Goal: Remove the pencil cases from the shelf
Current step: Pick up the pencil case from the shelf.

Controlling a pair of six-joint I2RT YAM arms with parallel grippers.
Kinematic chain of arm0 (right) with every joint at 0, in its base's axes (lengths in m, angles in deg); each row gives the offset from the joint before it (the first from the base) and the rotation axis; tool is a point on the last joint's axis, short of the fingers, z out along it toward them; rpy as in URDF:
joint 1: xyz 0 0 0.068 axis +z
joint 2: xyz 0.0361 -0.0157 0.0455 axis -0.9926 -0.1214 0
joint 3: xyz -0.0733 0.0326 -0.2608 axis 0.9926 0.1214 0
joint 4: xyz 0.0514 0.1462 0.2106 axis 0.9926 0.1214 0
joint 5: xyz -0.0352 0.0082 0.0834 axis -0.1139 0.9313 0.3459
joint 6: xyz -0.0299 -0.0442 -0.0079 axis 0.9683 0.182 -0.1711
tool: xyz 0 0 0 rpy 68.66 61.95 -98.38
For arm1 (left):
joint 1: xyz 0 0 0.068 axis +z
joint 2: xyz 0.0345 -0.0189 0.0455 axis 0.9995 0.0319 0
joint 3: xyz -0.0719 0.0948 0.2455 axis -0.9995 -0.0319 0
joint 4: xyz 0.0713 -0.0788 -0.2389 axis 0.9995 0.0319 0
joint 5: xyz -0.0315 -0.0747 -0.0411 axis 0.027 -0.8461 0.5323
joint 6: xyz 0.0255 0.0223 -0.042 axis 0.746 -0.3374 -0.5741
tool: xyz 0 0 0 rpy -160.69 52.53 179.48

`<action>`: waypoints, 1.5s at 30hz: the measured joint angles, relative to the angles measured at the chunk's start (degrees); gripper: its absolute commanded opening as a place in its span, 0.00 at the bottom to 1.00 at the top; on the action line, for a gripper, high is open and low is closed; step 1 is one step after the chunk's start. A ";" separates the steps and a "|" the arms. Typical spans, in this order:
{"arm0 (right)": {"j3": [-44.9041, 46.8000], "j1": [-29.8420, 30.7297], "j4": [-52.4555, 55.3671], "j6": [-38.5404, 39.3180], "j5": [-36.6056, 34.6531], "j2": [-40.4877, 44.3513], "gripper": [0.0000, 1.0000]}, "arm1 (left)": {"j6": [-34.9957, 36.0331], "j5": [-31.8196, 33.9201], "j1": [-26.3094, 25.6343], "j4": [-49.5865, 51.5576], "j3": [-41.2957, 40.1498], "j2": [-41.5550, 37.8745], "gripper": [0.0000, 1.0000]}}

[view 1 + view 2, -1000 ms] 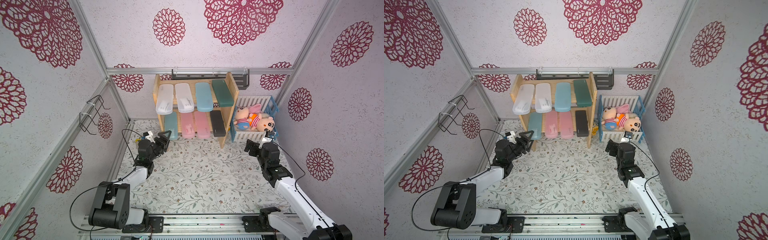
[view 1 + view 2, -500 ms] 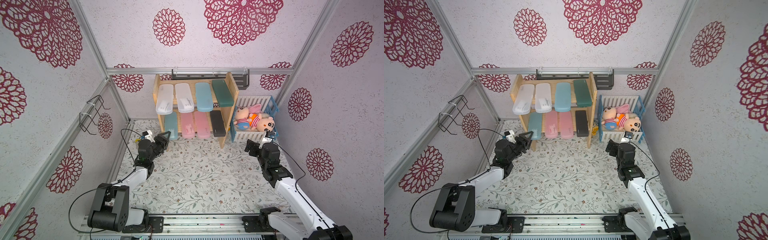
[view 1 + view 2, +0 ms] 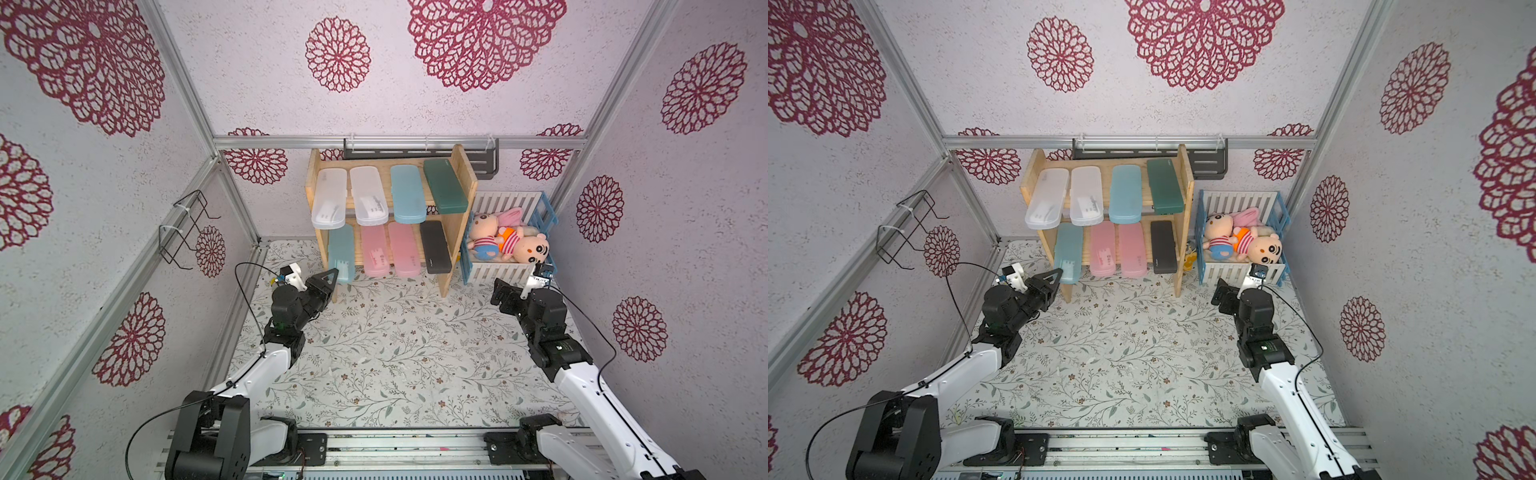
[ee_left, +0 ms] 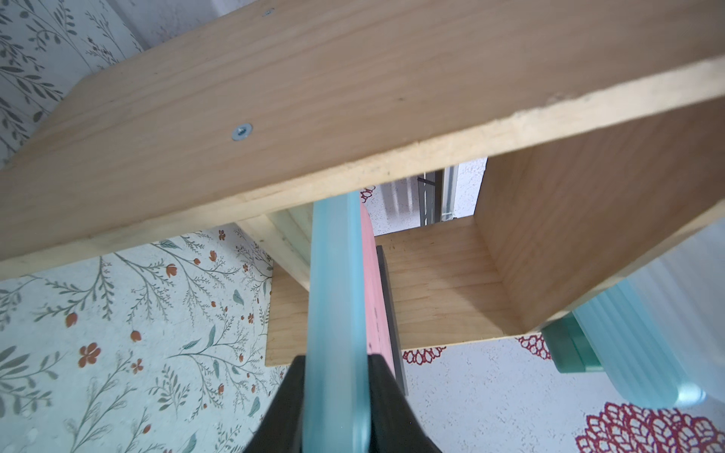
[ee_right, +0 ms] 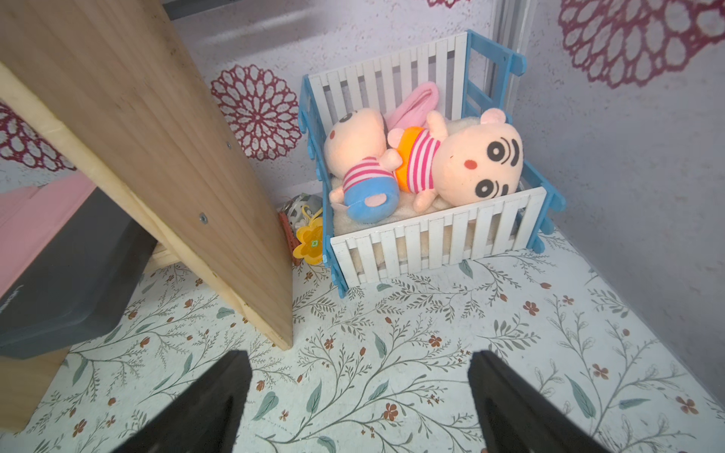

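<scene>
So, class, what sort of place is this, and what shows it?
Probably a robot test booth dressed as a child's room: aluminium framing around patterned wall panels, a wooden shelf of pencil cases, and a slatted crate of plush dolls.

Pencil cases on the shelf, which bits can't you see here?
Lower light blue case: the left wrist view shows only its thin edge, and the left pincer, shut on it, covers its near end.
Left pink case: in both top views the frosted white case above hides its back end; its print is too small to read.
Right pincer: cut off by the right wrist view's edge.
</scene>
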 measured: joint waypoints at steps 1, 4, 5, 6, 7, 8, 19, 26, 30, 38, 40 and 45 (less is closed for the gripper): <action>0.00 0.42 0.42 -0.20 0.72 0.72 0.94 | 1.49 0.02 -0.04 0.57 -1.09 -1.73 0.00; 0.00 2.60 1.14 -1.49 3.58 3.32 0.95 | 6.80 0.44 -0.31 3.19 -4.04 -7.76 0.00; 0.00 3.56 1.31 -2.27 4.57 4.26 0.95 | 8.96 0.83 -0.48 4.20 -5.09 -10.27 0.00; 0.00 4.83 1.53 -3.41 5.66 5.44 0.95 | 11.34 1.29 -0.72 5.22 -6.27 -13.20 0.00; 0.00 6.21 1.68 -4.63 6.58 6.54 0.95 | 13.88 1.57 -0.98 6.10 -7.63 -16.37 0.00; 0.00 7.69 1.77 -6.01 7.26 7.58 0.95 | 16.17 1.90 -1.22 6.62 -8.94 -19.37 0.00; 0.61 33.14 -6.58 -20.96 7.85 9.03 0.99 | 35.63 3.10 -6.27 14.56 -20.17 -48.54 0.00; -5.66 48.06 -15.78 -23.37 3.39 -10.05 0.99 | 40.44 6.91 -10.23 22.18 -20.09 -57.92 0.00; -10.67 51.39 -19.69 -23.78 3.32 -18.82 0.99 | 41.64 8.33 -11.15 26.23 -19.56 -59.80 0.00; -21.16 53.31 -24.44 -24.48 3.26 -29.59 0.99 | 43.41 10.16 -12.59 30.75 -18.14 -61.86 0.00; -23.02 53.29 -24.41 -24.94 3.04 -31.65 0.99 | 43.60 10.45 -12.70 31.19 -18.14 -62.53 0.00; -28.48 53.29 -23.17 -25.83 3.06 -37.51 0.99 | 43.89 10.62 -12.92 32.76 -18.14 -64.06 0.00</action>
